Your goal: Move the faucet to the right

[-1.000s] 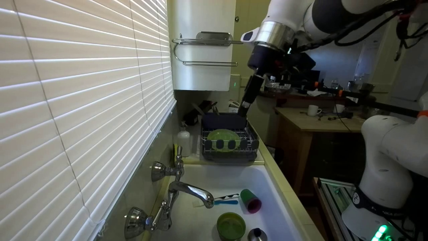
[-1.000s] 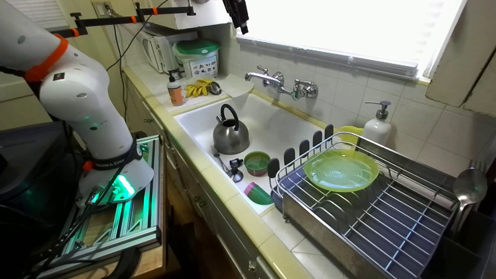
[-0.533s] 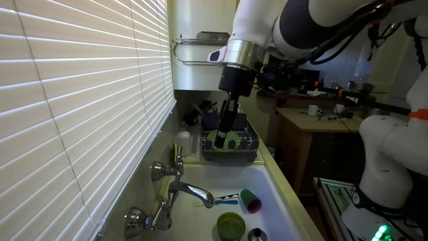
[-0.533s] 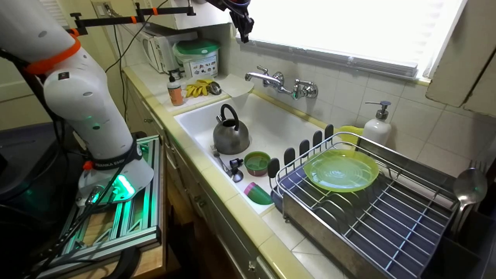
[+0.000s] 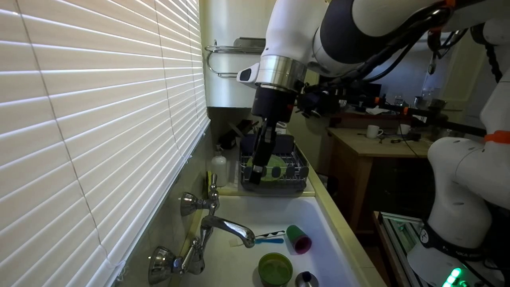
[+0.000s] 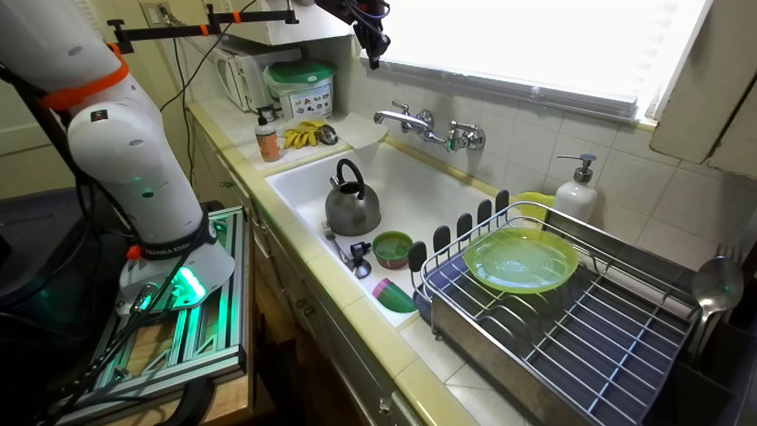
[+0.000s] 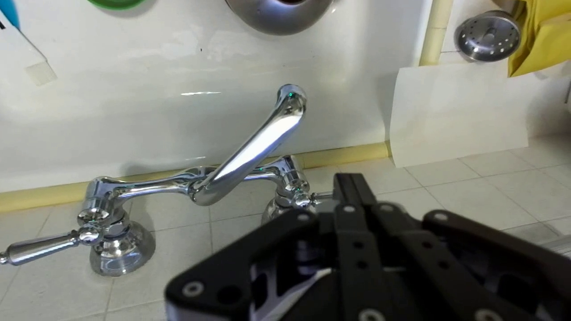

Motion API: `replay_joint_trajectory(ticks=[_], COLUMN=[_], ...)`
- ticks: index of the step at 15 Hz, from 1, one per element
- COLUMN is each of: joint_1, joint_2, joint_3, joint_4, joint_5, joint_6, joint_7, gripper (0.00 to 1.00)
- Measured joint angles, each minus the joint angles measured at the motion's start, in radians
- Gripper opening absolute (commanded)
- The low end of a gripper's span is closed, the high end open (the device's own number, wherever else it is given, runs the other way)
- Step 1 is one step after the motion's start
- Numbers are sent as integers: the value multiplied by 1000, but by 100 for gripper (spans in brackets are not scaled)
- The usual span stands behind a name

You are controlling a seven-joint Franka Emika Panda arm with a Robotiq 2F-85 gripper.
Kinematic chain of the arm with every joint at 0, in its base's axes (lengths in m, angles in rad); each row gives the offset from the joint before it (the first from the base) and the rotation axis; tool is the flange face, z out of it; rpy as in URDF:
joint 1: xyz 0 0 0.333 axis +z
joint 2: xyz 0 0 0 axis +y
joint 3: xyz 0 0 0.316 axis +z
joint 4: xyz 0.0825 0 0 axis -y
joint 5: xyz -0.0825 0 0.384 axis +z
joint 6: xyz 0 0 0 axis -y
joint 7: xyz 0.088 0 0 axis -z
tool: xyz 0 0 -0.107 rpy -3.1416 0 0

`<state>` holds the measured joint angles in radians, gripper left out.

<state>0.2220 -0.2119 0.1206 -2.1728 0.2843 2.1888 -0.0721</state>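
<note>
The chrome faucet (image 7: 252, 154) is fixed to the tiled wall, and its spout angles out over the white sink. In the wrist view the spout slants up and right. One knob handle (image 7: 42, 248) shows fully at left; the other is partly hidden behind my gripper (image 7: 349, 176). Both black fingers are pressed together with nothing between them, right of the spout and apart from it. Both exterior views show the faucet (image 5: 229, 227) (image 6: 408, 120) too. There the gripper (image 5: 255, 177) (image 6: 374, 61) points down, higher than the spout.
Window blinds (image 5: 99, 131) run along the wall above the faucet. In the sink sit a kettle (image 6: 353, 210), a green bowl (image 6: 392, 251) and a cup (image 6: 395, 297). A dish rack (image 6: 621, 331) with a green plate and a white soap dispenser (image 6: 575, 198) stand at one end.
My gripper has come down and toward the window wall, nearer the faucet, and its jaws have closed. The faucet and the things in the sink have not moved.
</note>
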Motion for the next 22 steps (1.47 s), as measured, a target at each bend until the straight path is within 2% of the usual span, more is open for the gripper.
replay_joint_trajectory(ticks=[9, 14, 22], joint_1=[-20, -20, -22], joint_2=[134, 215, 297], joint_3=[2, 21, 56], joint_4=[13, 44, 81], joint_5=[-32, -43, -24], joint_6=[75, 161, 168], joint_7=[-170, -273, -435], gripper=[0, 0, 0])
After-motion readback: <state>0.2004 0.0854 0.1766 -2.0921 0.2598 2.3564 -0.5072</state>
